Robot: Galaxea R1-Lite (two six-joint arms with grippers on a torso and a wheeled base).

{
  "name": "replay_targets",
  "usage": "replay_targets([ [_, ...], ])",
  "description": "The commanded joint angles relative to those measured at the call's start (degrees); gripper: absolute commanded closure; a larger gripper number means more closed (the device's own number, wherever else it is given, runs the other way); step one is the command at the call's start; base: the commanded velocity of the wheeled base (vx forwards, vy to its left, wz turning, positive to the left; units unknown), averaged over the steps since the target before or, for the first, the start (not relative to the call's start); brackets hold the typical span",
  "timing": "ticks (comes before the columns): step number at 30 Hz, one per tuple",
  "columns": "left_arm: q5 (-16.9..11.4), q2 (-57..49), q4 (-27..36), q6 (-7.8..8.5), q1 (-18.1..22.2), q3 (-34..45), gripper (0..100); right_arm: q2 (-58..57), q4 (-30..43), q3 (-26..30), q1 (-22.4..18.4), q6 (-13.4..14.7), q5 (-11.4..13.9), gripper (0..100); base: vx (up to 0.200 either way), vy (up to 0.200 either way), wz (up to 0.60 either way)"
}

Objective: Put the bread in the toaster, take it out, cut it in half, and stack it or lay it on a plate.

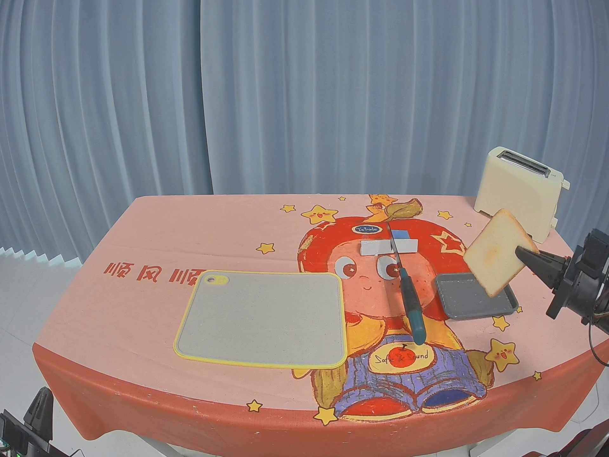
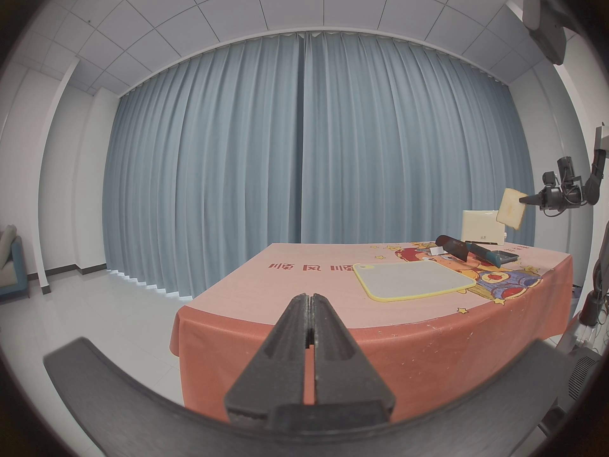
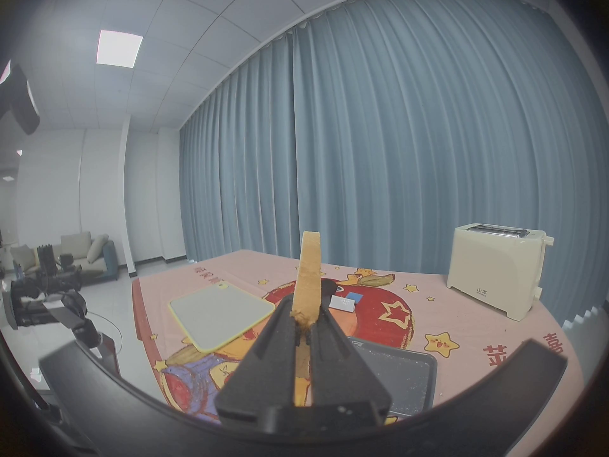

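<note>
Right fingers [image 1: 539, 260] clamped on bread [image 1: 496, 252] by one edge, above grey tray [image 1: 472, 296] near worktop [image 1: 190, 236] right edge. Thin pinch: slice may swing, tear, drop. Left fingers [image 2: 285, 344] together.

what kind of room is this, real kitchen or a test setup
Probably a staged test room, not a kitchen: a lone table with a toaster, a wall-wide curtain, an office-style ceiling and a sofa.

Bread [image 1: 498, 252] masks the tray's [image 1: 466, 296] far right corner and the toaster's [image 1: 517, 185] lower front; its held edge is hidden within the right gripper [image 3: 304, 315].
</note>
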Motion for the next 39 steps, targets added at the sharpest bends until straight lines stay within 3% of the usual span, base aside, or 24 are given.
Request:
replay_targets([
  [1, 0.01, 0.10, -0.01, 0.03, 0.02, 1.01, 100, 1.77, -0.58, 1.15, -0.17, -1.34, -0.63, 100, 0.000, 0.000, 0.00],
  [15, 0.36, 0.10, -0.01, 0.03, 0.02, 1.01, 100, 1.33, -0.66, 2.38, 0.18, -3.54, -0.98, 100, 0.000, 0.000, 0.00],
  [33, 0.54, 0.10, -0.01, -0.33, 0.02, 1.01, 100, 1.24, -0.66, 2.55, 0.10, -3.54, -1.15, 100, 0.000, 0.000, 0.00],
  [39, 0.54, 0.10, -0.01, -0.33, 0.02, 1.01, 100, 1.33, -0.66, 2.73, 0.18, -3.54, -1.15, 100, 0.000, -0.200, 0.00],
])
